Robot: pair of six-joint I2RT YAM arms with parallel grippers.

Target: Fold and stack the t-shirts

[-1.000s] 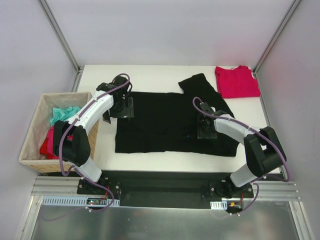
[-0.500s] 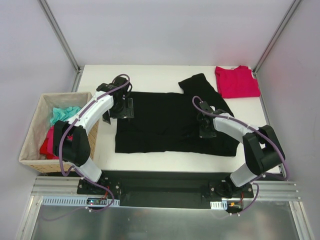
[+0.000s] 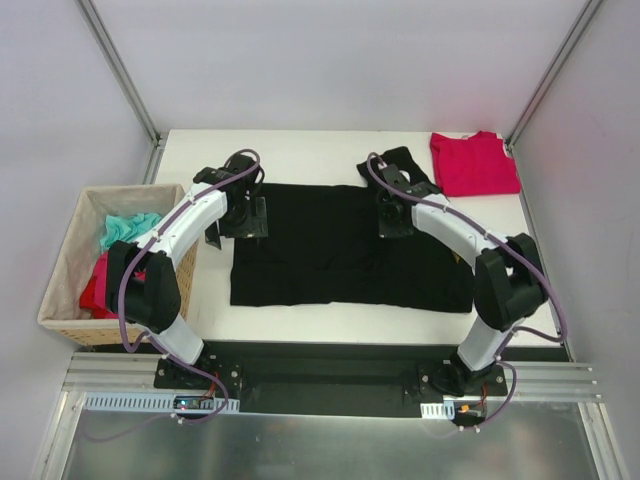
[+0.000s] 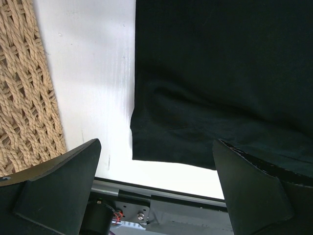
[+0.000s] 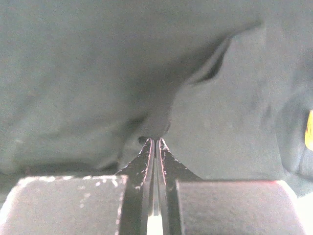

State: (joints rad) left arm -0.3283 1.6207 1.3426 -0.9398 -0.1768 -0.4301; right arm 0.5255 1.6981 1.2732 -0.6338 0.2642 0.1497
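Observation:
The large black t-shirt (image 3: 330,250) lies spread across the middle of the table, one sleeve bunched at the far right. My right gripper (image 3: 393,215) is over its far right part, near that sleeve. In the right wrist view it (image 5: 155,140) is shut, pinching a pucker of the black cloth (image 5: 98,73). My left gripper (image 3: 237,220) is at the shirt's far left edge. In the left wrist view it (image 4: 156,147) is wide open and empty above the shirt's left edge (image 4: 220,73). The crimson-red t-shirt (image 3: 473,163) lies flat at the far right corner.
A woven tan basket (image 3: 70,250) stands off the table's left side, holding teal and red cloth; its weave shows in the left wrist view (image 4: 29,98). White table (image 3: 300,150) shows behind the black shirt, with metal frame posts at the far corners.
My right gripper has moved from the shirt's right middle toward the far edge, up by the sleeve. The left arm has not moved.

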